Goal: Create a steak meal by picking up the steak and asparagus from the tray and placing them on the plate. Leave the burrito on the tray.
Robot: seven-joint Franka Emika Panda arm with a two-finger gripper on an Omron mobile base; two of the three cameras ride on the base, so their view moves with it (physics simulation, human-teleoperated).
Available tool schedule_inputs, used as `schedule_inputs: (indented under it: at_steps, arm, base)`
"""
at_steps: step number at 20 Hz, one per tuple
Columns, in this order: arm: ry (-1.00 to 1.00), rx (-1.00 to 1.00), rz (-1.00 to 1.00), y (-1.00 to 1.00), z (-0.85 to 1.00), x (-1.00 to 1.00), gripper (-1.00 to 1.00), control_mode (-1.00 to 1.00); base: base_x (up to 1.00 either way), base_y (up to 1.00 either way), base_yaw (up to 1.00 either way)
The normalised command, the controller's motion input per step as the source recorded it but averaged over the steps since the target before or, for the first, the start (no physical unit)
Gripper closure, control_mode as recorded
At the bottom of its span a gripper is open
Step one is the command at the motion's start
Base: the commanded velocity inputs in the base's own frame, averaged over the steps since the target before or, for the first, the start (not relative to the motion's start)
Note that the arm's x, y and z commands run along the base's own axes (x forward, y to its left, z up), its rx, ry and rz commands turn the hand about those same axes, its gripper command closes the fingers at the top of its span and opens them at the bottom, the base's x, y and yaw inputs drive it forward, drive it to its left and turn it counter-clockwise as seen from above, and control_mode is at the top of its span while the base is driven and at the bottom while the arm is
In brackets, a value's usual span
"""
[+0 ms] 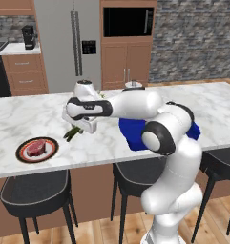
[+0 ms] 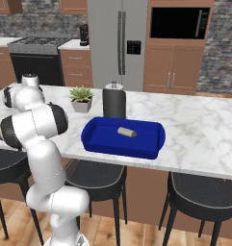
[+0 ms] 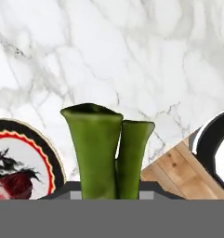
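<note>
Asparagus (image 3: 106, 151) stalks in claw (image 1: 76, 132), lower ends hidden.

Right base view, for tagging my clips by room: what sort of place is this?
A home kitchen, rendered: a steel fridge, a black stove, and a marble island counter with bar stools.

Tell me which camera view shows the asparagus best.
The hand view: the asparagus stands large and close, two green stalks rising from the gripper over marble counter. The left base view shows it small, hanging under the hand beside the plate.
</note>
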Motion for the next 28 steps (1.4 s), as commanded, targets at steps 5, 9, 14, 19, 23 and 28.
schedule_inputs:
  at_steps: [5,9,14,19,23,28]
  arm:
    - [0.0,-0.18,0.22,0.77,-0.28,0.07,1.0,-1.0]
    - [0.0,-0.05,0.16,0.34,-0.29,0.22,1.0,-1.0]
    - [0.0,-0.02,0.14,0.18,-0.48,0.18,1.0,-1.0]
    - [0.0,-0.01,0.11,0.22,-0.45,0.22,1.0,-1.0]
    - [0.0,0.0,0.05,0.14,-0.32,0.3,1.0,-1.0]
    - [0.0,0.0,0.03,0.08,-0.25,0.29,1.0,-1.0]
  base:
    - [0.0,0.0,0.0]
    - [0.0,0.0,0.0]
    - [0.0,0.0,0.0]
    - [0.0,0.0,0.0]
    - [0.0,0.0,0.0]
    - [0.0,0.0,0.0]
